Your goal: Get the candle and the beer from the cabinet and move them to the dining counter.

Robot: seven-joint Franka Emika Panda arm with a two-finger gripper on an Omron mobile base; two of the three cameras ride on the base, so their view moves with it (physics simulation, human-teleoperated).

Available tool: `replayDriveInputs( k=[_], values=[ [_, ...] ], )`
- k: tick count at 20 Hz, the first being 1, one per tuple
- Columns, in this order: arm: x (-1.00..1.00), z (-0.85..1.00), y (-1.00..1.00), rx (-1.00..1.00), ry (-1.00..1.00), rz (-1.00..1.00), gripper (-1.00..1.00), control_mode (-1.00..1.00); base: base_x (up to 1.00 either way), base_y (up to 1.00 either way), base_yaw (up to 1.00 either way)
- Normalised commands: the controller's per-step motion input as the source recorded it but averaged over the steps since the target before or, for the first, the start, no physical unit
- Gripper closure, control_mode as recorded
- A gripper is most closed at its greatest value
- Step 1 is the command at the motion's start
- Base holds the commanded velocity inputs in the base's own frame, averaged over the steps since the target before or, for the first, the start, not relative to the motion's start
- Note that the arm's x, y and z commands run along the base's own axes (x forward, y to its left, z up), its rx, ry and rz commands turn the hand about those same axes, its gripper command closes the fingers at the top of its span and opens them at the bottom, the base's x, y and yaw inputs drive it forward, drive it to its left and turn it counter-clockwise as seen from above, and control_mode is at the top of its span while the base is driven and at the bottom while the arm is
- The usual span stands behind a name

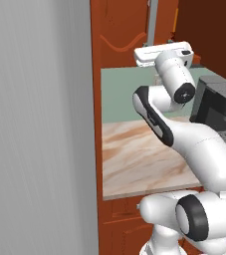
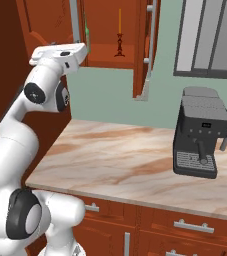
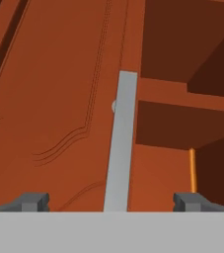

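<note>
Arm raised high toward the cabinet (image 2: 110,30), gripper (image 3: 114,200) spread wide, empty, straddling the grey door handle (image 3: 121,143).

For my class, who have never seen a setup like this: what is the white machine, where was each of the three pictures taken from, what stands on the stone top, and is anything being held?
The white machine is a robot arm on a base that can drive, in a computer-drawn kitchen. Two pictures come from cameras on the base, behind the arm to its left and its right. The third comes from a camera on the hand, looking along the claw.

On the marbled countertop stands a dark coffee machine. Above it hangs a wooden wall cabinet with its right door open. Inside stands an orange candle on a dark holder.

The claw is open and holds nothing. In the hand picture a grey door handle rises between the two fingertips.
</note>
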Motion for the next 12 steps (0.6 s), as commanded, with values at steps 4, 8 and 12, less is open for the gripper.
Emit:
replayDriveInputs(
  k=[4,8,12],
  values=[
    [0.14,0.00,0.00,0.00,0.00,0.00,-1.00,-1.00,0.00,0.00,0.00],
    [0.24,0.00,0.00,0.00,0.00,0.00,-1.00,-1.00,0.00,0.00,0.00],
    [0.26,0.01,0.00,0.00,0.02,0.00,-1.00,-1.00,0.00,0.00,0.00]
  ],
)
